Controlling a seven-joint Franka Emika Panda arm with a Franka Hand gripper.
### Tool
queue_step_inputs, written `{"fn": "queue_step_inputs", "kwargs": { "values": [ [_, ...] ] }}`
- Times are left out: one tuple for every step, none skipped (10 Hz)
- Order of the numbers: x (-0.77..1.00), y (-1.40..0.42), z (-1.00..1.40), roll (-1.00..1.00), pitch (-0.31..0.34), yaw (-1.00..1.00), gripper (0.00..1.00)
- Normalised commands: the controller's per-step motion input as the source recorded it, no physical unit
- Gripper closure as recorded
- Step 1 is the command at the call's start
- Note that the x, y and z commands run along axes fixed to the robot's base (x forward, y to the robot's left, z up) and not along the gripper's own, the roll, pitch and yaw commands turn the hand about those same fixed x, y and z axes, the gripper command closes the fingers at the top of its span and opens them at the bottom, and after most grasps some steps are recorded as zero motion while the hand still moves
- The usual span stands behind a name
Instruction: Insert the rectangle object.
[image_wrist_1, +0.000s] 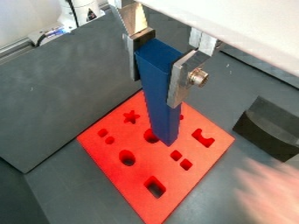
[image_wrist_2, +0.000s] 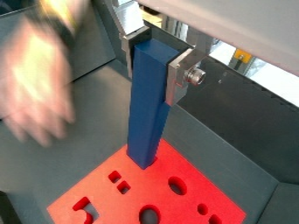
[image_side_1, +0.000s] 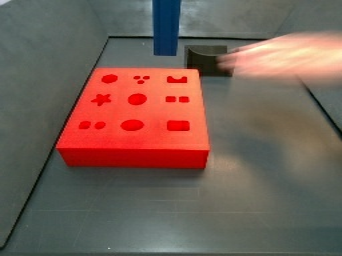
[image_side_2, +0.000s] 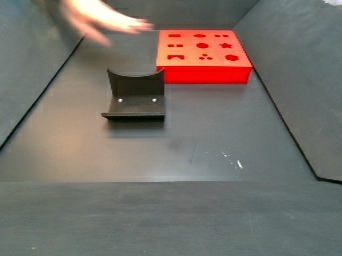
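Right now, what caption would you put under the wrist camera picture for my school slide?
The gripper holds the blue bar upright above the red block with shaped holes.

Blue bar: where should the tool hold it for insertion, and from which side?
At its top end, as now: the tool clamps the blue bar across its flat faces from above. The bar hangs upright, so its lower end stays free to enter the red block.

One gripper (image_wrist_1: 163, 54) — high in both wrist views, its two silver fingers (image_wrist_1: 184, 74) clamped on one blue rectangle object (image_wrist_1: 162, 96). One red block (image_side_1: 136, 116), centre-left in a side view — thirteen shaped holes. One fixture (image_side_2: 135, 98). One blurred hand (image_side_1: 287, 55), upper right.
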Motion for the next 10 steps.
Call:
{"fn": "queue_step_inputs", "kwargs": {
  "values": [
    [0.02,-0.05,-0.15,-0.01,-0.031,0.00,1.00],
    [0.32,-0.48,-0.92,-0.03,-0.014,0.00,1.00],
    [0.40,-0.73,-1.00,0.00,-0.023,0.00,1.00],
    [0.27,-0.85,-0.85,0.00,-0.074,-0.01,1.00],
    [0.31,-0.69,-0.74,-0.08,-0.044,-0.04,1.00],
    [0.11,-0.08,-0.20,-0.07,0.000,-0.10,1.00],
    [0.05,0.00,-0.03,0.00,0.000,0.00,1.00],
    [0.47,0.05,-0.45,-0.04,0.046,-0.08,1.00],
    [0.61,0.30,-0.66,-0.15,0.081,-0.14,1.00],
    [0.27,0.18,-0.40,-0.13,0.000,-0.14,1.00]
  ]
}}
